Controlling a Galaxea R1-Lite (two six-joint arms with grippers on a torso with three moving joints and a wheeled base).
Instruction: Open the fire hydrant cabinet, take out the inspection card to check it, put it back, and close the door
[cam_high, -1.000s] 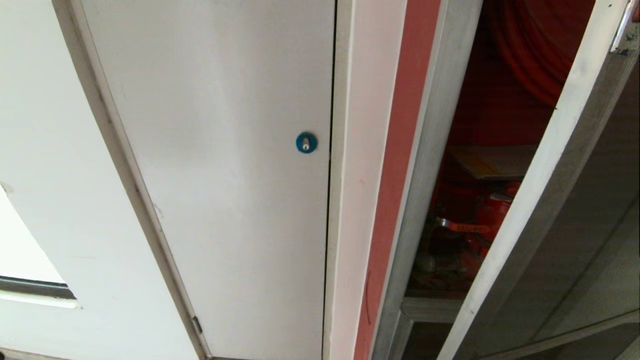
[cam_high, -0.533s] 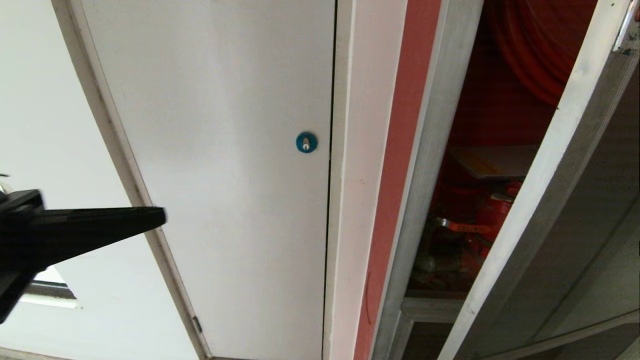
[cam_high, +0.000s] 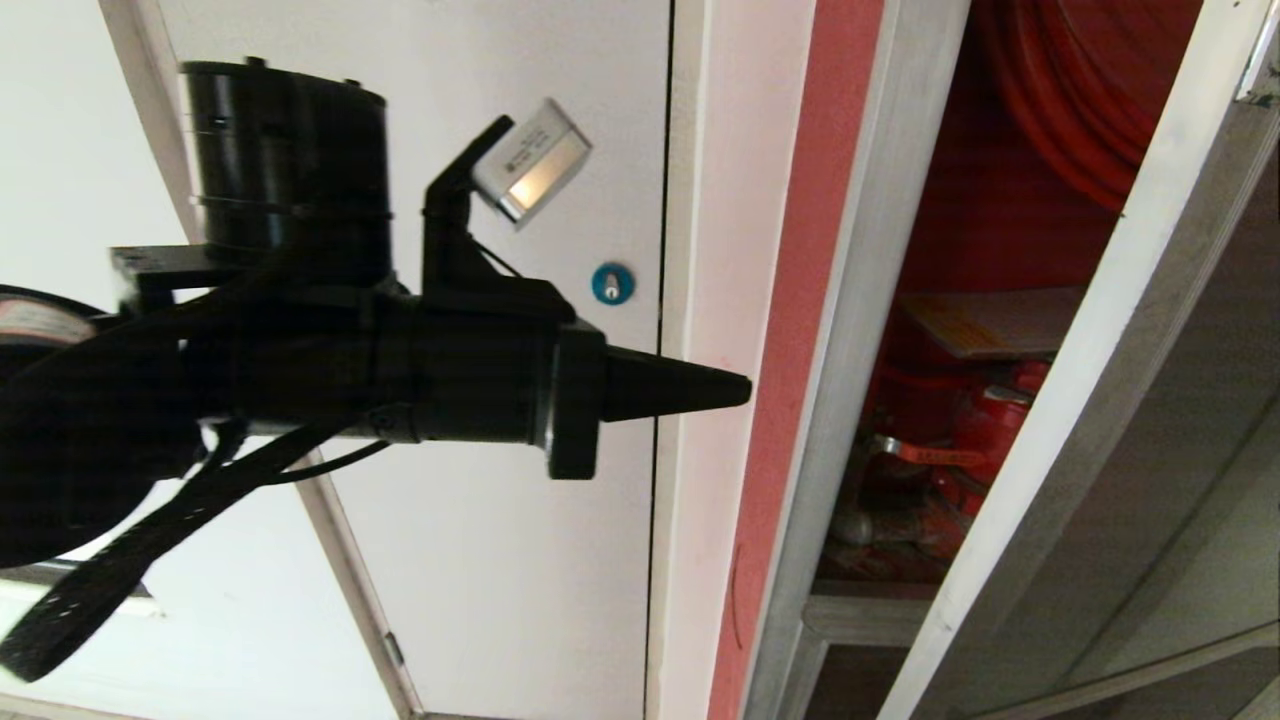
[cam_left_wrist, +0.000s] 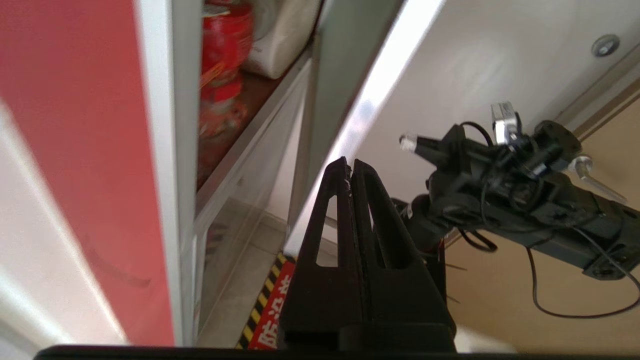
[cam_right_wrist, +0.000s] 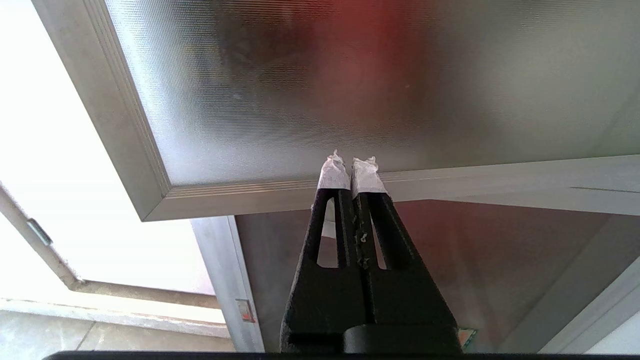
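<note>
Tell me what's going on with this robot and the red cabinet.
The fire hydrant cabinet stands partly open, its door swung out. The left gripper, jaws shut and empty, points at the cabinet's frame beside the white panel. The inspection card lies inside, above the red valve. The right gripper sits shut below the door's glass.

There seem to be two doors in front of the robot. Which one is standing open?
The silver-framed dark glass door on the right stands open, showing the red cabinet interior. The plain white panel with the blue round lock is shut.
</note>
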